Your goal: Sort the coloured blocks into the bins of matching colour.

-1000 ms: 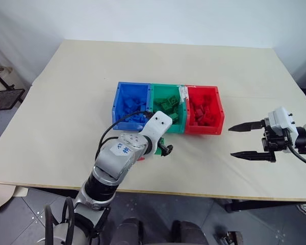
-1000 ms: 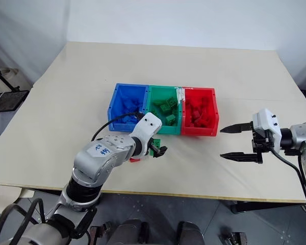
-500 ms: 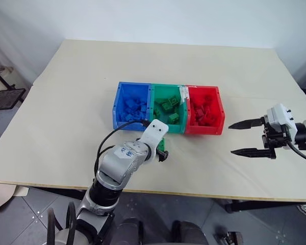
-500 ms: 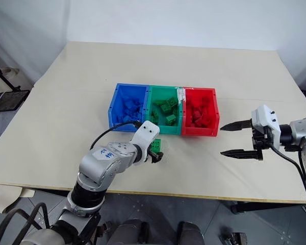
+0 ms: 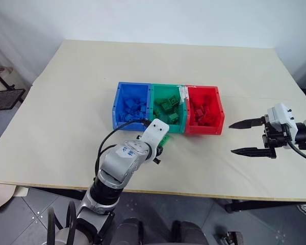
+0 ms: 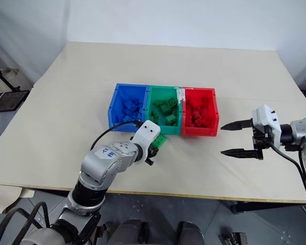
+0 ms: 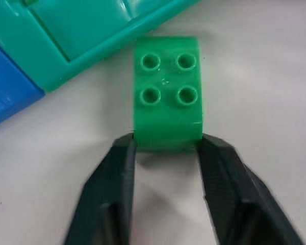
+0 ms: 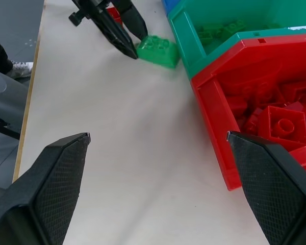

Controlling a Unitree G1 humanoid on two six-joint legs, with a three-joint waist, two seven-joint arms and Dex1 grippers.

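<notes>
The left gripper (image 7: 166,148) has its two black fingers pressed against the near end of the green block (image 7: 167,97), which sits studs-up on the table (image 5: 66,102) just beside the front wall of the green bin (image 5: 167,108). That brick looks light, rigid and glossy, so I judge a pinch on its flat side walls, a touch further in than this end-hold, would stop it squirting out. The right gripper (image 5: 248,137) hangs wide open and empty, well off beside the red bin (image 5: 204,109).
</notes>
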